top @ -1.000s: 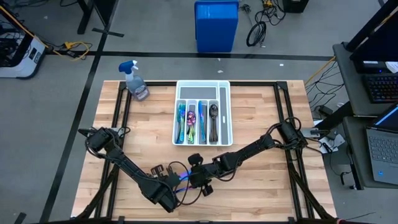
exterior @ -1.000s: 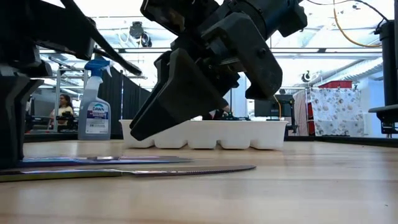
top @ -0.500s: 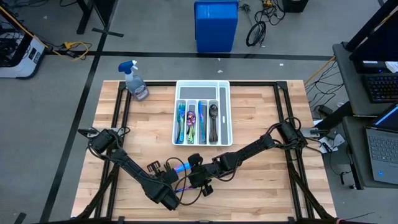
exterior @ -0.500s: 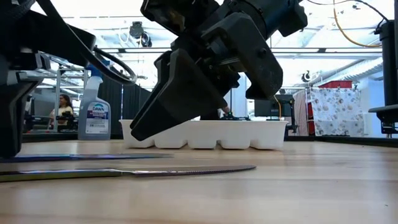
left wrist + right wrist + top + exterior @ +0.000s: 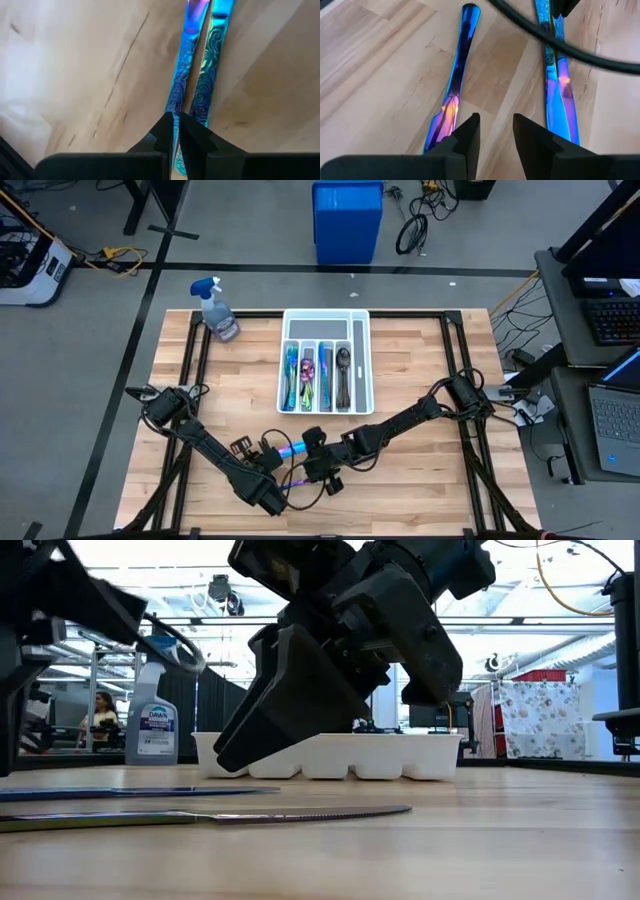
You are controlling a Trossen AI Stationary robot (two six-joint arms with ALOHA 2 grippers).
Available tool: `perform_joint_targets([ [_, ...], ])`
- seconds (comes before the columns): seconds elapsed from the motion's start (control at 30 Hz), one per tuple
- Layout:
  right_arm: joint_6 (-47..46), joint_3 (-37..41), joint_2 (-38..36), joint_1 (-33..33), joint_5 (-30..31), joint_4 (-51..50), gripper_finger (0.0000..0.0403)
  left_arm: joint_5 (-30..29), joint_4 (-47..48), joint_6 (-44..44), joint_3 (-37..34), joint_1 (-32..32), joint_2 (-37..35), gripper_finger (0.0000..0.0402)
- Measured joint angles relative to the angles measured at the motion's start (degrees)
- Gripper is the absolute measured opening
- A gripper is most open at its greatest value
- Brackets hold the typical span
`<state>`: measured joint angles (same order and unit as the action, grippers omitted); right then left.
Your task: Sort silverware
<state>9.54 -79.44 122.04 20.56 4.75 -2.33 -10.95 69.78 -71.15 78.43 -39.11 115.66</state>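
Three iridescent blue knives lie near the table's front edge. Two lie side by side [image 5: 212, 65], and my left gripper [image 5: 173, 131] is shut on the left one [image 5: 181, 80]. The third [image 5: 456, 82] lies flat on its own, just ahead of my right gripper [image 5: 492, 135], which hangs open above the wood and touches nothing. In the high view the left gripper [image 5: 274, 453] and right gripper [image 5: 312, 465] are close together. The white tray [image 5: 363, 360] holds more silverware. My left gripper pinches the engraved handle [image 5: 175, 107] of one blue knife between its two fingertips. The fingers come steeply from above and close across the handle's narrow width. The knife's other end [image 5: 240, 790] is still low at the table; whether it rests there, I cannot tell.
A spray bottle [image 5: 218, 310] stands at the far left corner. A black cable [image 5: 560, 47] from the left arm crosses above the knives. Bare wood lies on both sides of the tray and at the near right.
My left gripper has swung a little toward the far edge, risen slightly and tipped, staying shut. The knife in its fingers has shifted with it toward the tray. The front knife has stayed where it was.
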Motion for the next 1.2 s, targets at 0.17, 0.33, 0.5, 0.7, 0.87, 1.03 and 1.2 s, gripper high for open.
perform_joint_targets([
  [0.17,0.4,0.0,0.0,0.1,-0.1,-0.2,0.0118,-0.6,0.0,-0.3,2.2,0.0,0.0,0.0069],
  [0.33,0.4,0.0,0.0,0.1,-0.1,-0.1,0.0145,-0.6,1.2,4.2,2.7,1.8,-0.1,0.0172],
  [0.5,0.0,0.1,0.0,0.0,-0.1,0.4,0.0166,3.1,4.3,7.5,2.7,5.2,-1.0,0.0252],
  [0.7,-1.4,0.1,-2.4,0.9,-0.3,-1.3,0.0176,2.9,5.5,10.4,2.7,6.5,-6.2,0.0271],
  [0.87,-1.6,0.1,-7.4,0.9,-0.2,-6.3,0.0176,-4.5,12.0,5.7,2.7,5.5,-13.8,0.0271],
  [1.03,-1.3,0.0,-12.9,0.9,-0.2,-10.7,0.0176,-8.8,5.3,5.9,2.7,4.5,-21.3,0.0271],
  [1.2,-1.7,0.0,-15.9,1.0,-0.3,-14.4,0.0176,-8.6,-9.8,15.6,1.7,4.2,-19.6,0.0271],
])
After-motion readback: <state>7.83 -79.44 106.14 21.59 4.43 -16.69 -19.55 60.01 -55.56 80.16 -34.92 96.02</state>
